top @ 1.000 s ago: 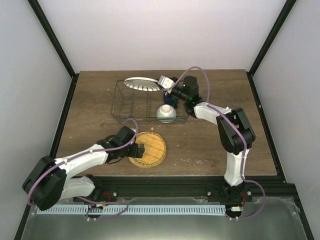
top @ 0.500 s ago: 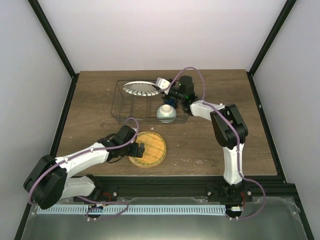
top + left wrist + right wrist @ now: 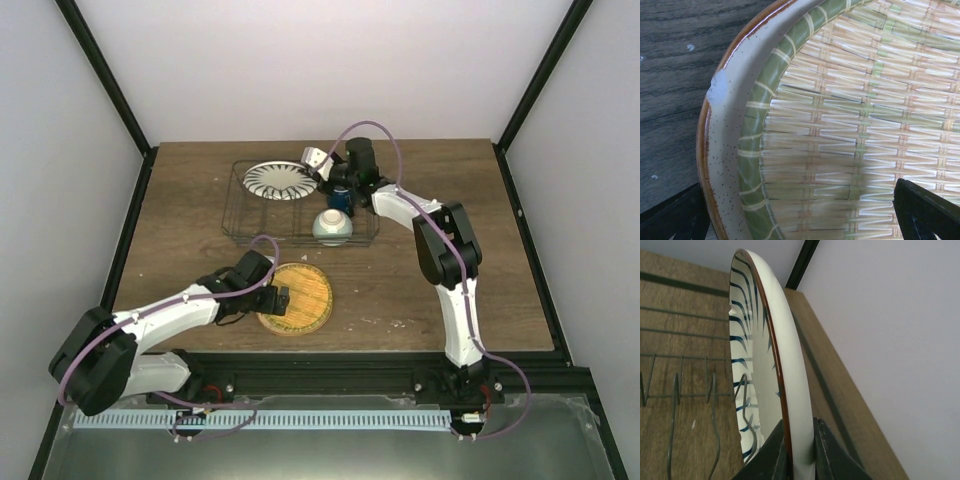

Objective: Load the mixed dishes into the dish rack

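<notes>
The dish rack [image 3: 262, 222] stands at the back middle of the table. My right gripper [image 3: 318, 166] is shut on the rim of the white plate with dark blue stripes [image 3: 278, 181] and holds it tilted over the rack's back left part. In the right wrist view the plate [image 3: 774, 340] stands edge-on between my gripper [image 3: 800, 455] jaws, with rack wires [image 3: 675, 390] to its left. The mint bowl [image 3: 332, 227] and the dark blue mug [image 3: 338, 198] sit in the rack's right part. The yellow-orange woven tray lies on a cream, brown-rimmed plate on the table. My left gripper [image 3: 276, 300] is open above its left edge [image 3: 800, 220]. The cream plate is in view under the tray.
Black frame posts [image 3: 110, 90] rise at the back corners. The table's front edge carries a black rail [image 3: 330, 365]. Bare wooden table [image 3: 450, 180] lies to the right of the rack.
My right gripper has moved left and lowered the striped plate over the rack, tipping it so more of its face shows. My left arm has not moved.
</notes>
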Motion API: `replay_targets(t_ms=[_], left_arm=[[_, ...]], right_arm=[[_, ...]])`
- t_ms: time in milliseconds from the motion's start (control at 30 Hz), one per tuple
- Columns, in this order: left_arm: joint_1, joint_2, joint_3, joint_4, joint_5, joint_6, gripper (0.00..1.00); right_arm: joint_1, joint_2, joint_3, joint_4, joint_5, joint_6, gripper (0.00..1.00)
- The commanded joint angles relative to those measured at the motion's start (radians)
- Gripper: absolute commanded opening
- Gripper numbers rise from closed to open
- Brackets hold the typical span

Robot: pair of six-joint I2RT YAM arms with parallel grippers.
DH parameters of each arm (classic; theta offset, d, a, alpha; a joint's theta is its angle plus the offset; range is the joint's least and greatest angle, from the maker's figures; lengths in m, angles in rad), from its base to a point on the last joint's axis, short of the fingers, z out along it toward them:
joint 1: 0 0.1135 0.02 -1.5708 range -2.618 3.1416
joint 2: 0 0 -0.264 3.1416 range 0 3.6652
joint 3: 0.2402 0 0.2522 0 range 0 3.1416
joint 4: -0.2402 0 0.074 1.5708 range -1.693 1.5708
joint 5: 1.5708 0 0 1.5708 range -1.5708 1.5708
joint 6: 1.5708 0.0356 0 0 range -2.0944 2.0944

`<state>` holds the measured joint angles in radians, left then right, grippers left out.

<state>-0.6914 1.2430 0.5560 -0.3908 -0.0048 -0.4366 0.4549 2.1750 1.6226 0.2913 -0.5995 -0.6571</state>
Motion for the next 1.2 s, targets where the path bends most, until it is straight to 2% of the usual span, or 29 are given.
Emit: replay_targets(t_ms=[0, 67, 200, 233, 267, 400, 500, 633, 767, 933, 1067, 1167], left_arm=[[0.003, 0.009, 0.027, 0.021, 0.015, 0.012, 1.00], [0.003, 0.009, 0.027, 0.020, 0.016, 0.012, 1.00], [0.003, 0.010, 0.026, 0.023, 0.019, 0.010, 1.00], [0.004, 0.011, 0.026, 0.024, 0.021, 0.009, 1.00], [0.004, 0.010, 0.024, 0.024, 0.023, 0.008, 1.00], [0.003, 0.002, 0.023, 0.015, 0.014, 0.000, 1.00], [0.003, -0.010, 0.025, 0.008, 0.008, -0.017, 1.00], [0.004, -0.017, 0.028, -0.013, -0.002, -0.036, 1.00], [0.005, -0.040, 0.033, -0.054, -0.031, -0.040, 1.00], [0.005, -0.116, 0.048, -0.107, -0.077, -0.044, 1.00], [0.005, -0.175, 0.062, -0.150, -0.104, -0.046, 1.00], [0.005, -0.193, 0.060, -0.166, -0.096, -0.050, 1.00]], right_arm=[[-0.004, -0.006, 0.088, -0.018, -0.017, 0.002, 0.01], [-0.004, -0.005, 0.098, -0.040, -0.016, 0.008, 0.03], [-0.004, 0.002, 0.121, -0.085, -0.003, 0.011, 0.12], [-0.004, 0.001, 0.118, -0.085, 0.000, 0.012, 0.16], [-0.004, -0.004, 0.111, -0.079, 0.003, 0.013, 0.26], [-0.004, -0.034, 0.059, -0.022, 0.025, 0.022, 0.52], [-0.004, -0.057, 0.034, 0.003, 0.053, 0.023, 0.62], [-0.004, -0.101, 0.018, -0.014, 0.108, 0.033, 0.65], [-0.004, -0.213, -0.062, 0.002, 0.200, 0.084, 0.65], [0.000, -0.379, -0.200, 0.012, 0.380, 0.219, 0.66], [0.023, -0.484, -0.318, -0.035, 0.541, 0.306, 0.64], [0.039, -0.558, -0.405, -0.093, 0.596, 0.402, 0.63]])
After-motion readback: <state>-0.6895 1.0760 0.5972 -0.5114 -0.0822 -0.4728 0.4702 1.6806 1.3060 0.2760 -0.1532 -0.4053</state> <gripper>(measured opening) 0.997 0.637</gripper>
